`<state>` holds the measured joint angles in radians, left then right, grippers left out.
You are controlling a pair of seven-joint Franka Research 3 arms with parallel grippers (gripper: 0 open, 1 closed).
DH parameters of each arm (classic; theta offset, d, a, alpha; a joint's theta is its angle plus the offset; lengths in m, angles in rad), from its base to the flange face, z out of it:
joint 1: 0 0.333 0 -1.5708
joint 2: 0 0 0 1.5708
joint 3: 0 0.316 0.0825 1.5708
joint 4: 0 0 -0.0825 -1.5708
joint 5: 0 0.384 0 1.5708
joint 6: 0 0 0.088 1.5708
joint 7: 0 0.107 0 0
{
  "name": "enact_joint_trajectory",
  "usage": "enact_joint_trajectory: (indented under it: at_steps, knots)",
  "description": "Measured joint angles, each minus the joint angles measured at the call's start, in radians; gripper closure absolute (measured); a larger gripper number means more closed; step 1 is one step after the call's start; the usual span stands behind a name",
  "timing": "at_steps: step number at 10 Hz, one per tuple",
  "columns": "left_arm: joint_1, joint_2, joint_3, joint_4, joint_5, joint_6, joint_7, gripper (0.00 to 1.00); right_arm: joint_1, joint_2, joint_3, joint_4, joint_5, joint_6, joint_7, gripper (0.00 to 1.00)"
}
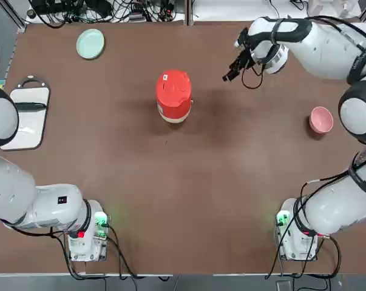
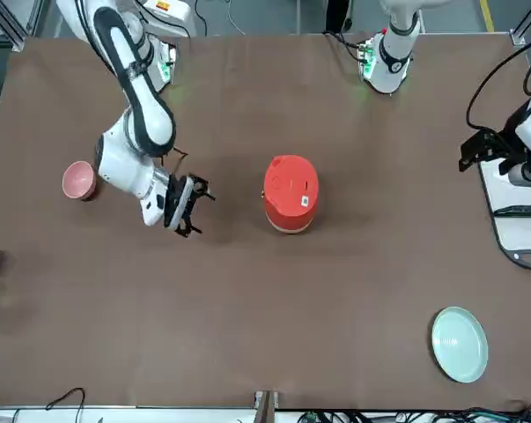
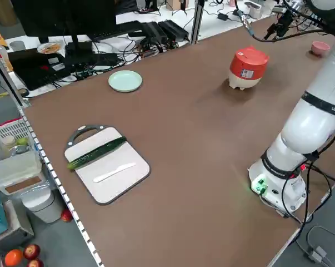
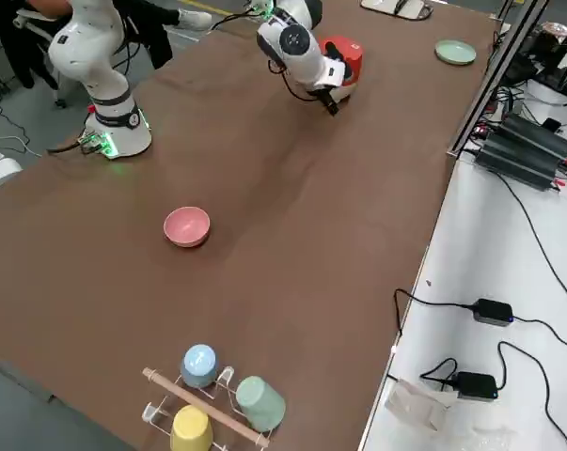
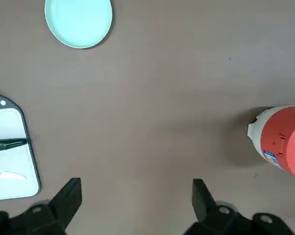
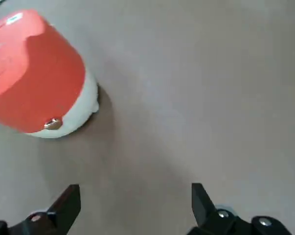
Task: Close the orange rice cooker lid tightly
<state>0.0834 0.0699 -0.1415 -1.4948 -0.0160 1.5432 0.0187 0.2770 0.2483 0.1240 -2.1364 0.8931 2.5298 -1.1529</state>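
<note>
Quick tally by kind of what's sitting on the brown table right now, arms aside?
Red-orange rice cooker, lid down: 1
Pale green plate: 1
Pink bowl: 1
White cutting board: 1
Cucumber: 1
White knife: 1
Cup rack with cups: 1
Total: 7

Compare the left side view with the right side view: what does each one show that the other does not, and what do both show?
Only the left side view shows the whole cutting board with a cucumber and a white knife on it.

Only the right side view shows the cup rack with a blue, a green and a yellow cup at the table's edge, and the right hand close beside the cooker.

Both show the orange rice cooker with the lid down, the pink bowl and the pale green plate.
</note>
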Motion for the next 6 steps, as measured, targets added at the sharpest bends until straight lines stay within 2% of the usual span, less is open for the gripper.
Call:
enact_joint_trajectory:
  at_steps: [4,6]
  knots:
    - [0.001,0.000,0.001,0.000,0.000,0.000,0.000,0.00,-0.027,-0.035,0.000,0.000,-0.371,0.011,0.720,0.00]
    - [0.001,0.000,0.001,0.000,0.000,-0.001,0.000,0.00,-0.042,-0.051,-0.005,0.036,-0.490,-0.058,0.986,0.00]
